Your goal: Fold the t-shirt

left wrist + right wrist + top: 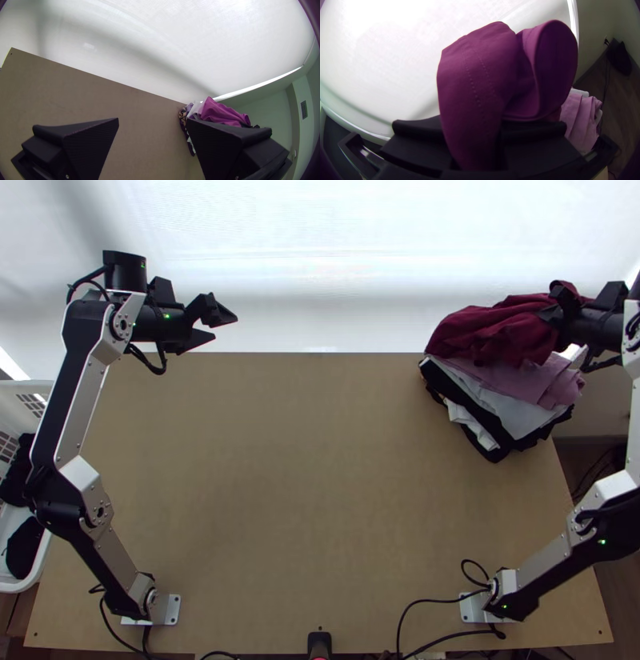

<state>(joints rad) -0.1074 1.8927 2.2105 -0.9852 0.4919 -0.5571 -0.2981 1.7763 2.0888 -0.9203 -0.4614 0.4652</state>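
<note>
**Maroon cloth t-shirt (492,332) gripped, fold status unclear**

From where I'm standing, the R gripper (473,130) is clamped on the tee, which lies bunched on/over a multicolour stack of cloth garments (512,408) at the light wooden bench's (320,484) far R corner. L gripper (225,327) is open, w/ nothing in it. Prob. near the end if the tee's already folded; if not, spreading + folding are left. Either way, release is still to do. Can't tell: no. of layers, sleeves, hem. Tee's underside is hidden; R arm's cut off at the top view's edge.
</note>
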